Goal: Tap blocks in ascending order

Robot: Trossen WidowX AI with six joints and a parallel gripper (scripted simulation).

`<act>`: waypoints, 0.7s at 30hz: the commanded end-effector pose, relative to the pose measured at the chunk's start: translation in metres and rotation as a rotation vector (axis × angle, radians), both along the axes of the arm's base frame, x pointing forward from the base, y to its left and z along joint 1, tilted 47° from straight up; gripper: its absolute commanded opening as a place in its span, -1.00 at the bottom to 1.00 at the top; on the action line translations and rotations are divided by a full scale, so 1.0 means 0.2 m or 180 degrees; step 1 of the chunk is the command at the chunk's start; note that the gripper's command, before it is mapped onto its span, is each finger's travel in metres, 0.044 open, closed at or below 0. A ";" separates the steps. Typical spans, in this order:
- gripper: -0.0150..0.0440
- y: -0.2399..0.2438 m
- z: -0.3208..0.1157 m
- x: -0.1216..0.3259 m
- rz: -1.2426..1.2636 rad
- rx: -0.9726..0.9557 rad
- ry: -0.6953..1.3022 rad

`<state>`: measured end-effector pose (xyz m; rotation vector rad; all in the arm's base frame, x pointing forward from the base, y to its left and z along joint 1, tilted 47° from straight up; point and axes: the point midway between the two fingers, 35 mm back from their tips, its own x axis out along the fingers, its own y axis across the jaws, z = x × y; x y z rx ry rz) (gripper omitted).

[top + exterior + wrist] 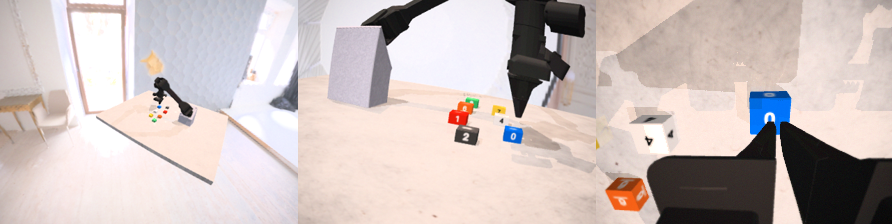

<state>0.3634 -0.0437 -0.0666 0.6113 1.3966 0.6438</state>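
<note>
The gripper (159, 101) (519, 116) (776, 127) is clenched on nothing — hovering near the blue block (159, 106) (512, 135) (769, 114), tips down — above the table (195, 149) (402, 167) (716, 120).

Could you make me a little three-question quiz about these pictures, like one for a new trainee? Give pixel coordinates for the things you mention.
1. True or false: the gripper (159, 102) (519, 116) (776, 127) is holding the white block (155, 111) (501, 120) (652, 135).
2. Which digit is on the black block (167, 107) (466, 136)?
A) 7
B) 2
C) 4
3. Fill in the blank: counting upward, the first block to tap is the ____ one.

Key: 1 false; 2 B; 3 blue
</note>
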 end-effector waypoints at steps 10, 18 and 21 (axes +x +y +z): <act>-0.42 -0.31 0.29 -0.03 0.0019 -0.0028 0.0000; -0.42 -0.25 0.37 -0.21 0.0018 -0.0028 0.0007; -0.42 -0.20 0.42 -0.35 0.0018 -0.0026 0.0012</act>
